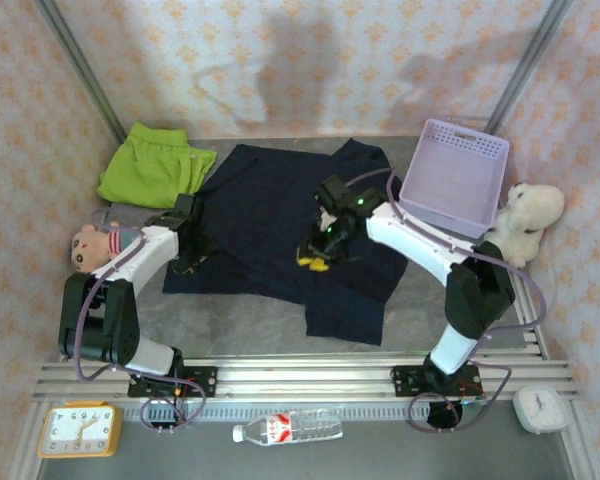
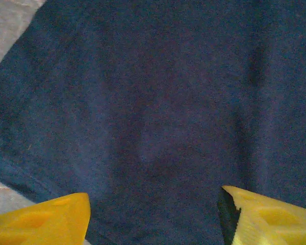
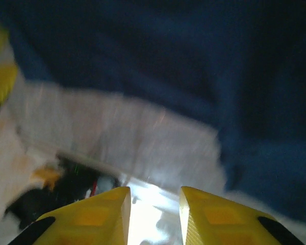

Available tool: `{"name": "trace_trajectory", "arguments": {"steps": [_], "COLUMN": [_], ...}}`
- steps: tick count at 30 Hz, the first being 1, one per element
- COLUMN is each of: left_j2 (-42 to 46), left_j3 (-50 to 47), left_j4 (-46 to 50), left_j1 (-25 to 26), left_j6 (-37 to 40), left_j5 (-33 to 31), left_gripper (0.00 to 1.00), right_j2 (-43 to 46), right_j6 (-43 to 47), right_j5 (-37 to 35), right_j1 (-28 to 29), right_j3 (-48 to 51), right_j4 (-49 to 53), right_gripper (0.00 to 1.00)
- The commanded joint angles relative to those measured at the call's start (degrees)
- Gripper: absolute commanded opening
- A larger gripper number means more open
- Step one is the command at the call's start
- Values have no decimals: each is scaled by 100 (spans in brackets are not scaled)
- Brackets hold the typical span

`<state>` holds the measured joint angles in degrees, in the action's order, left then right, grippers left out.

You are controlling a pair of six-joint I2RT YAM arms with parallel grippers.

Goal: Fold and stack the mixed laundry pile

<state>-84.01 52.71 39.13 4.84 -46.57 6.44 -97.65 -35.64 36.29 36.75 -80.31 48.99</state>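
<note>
Navy garment [image 1: 270, 225] is lying spread flat across the middle of the table [image 1: 240, 310], one lower corner hanging toward the near edge. Green garment [image 1: 150, 168] is sitting bunched at the far left, just touching the navy one's upper left edge. Left gripper [image 1: 190, 262] is hovering over the navy garment's left border; in its wrist view we are seeing the left gripper [image 2: 153, 204] with its yellow fingers [image 2: 46, 222] standing wide apart, only dark cloth below and a sliver of bare table at the corners. Right gripper [image 1: 315, 258] is hanging over the navy garment's lower middle; whether it is touching the cloth we cannot tell from above. Its wrist picture is coming through blurred, but we are making out the right gripper [image 3: 154, 204] with a narrow gap between the fingers [image 3: 92, 217], nothing caught in it, pale table showing through and navy cloth beyond. Basket [image 1: 455, 175] is standing at the far right, beside the navy garment's upper right corner, with a white plush [image 1: 525, 215] against its right side. Doll [image 1: 90, 245] is lying by the left arm. Clock [image 1: 78, 430], bottle [image 1: 288, 428] and a white timer [image 1: 540, 408] are resting along the front rail.
</note>
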Motion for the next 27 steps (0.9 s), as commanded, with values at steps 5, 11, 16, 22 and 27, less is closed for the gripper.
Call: {"name": "trace_trajectory", "arguments": {"steps": [5, 11, 16, 22, 27], "left_j2": [-351, -1039, -2396, -3931, -4819], "left_j3": [694, 1798, 3174, 4335, 5173], "left_j4": [-83, -186, -79, 285, 640], "left_j1": [98, 152, 264, 312, 269], "left_j6": [496, 889, 1010, 650, 427], "left_j5": [90, 436, 592, 222, 108], "left_gripper": [67, 68, 66, 60, 56], "right_j2": [-1373, -2604, -3295, -3919, -4571], "right_j6": [296, 485, 242, 232, 489], "right_j5": [-2897, -3198, -3298, -2617, -2274], "right_j1": [-1205, -1538, -1783, -2135, -2357], "right_j3": [-676, -1967, -2714, -3226, -4085], "right_j4": [-35, 207, 543, 308, 374], "right_gripper": [44, 67, 75, 78, 78]}}
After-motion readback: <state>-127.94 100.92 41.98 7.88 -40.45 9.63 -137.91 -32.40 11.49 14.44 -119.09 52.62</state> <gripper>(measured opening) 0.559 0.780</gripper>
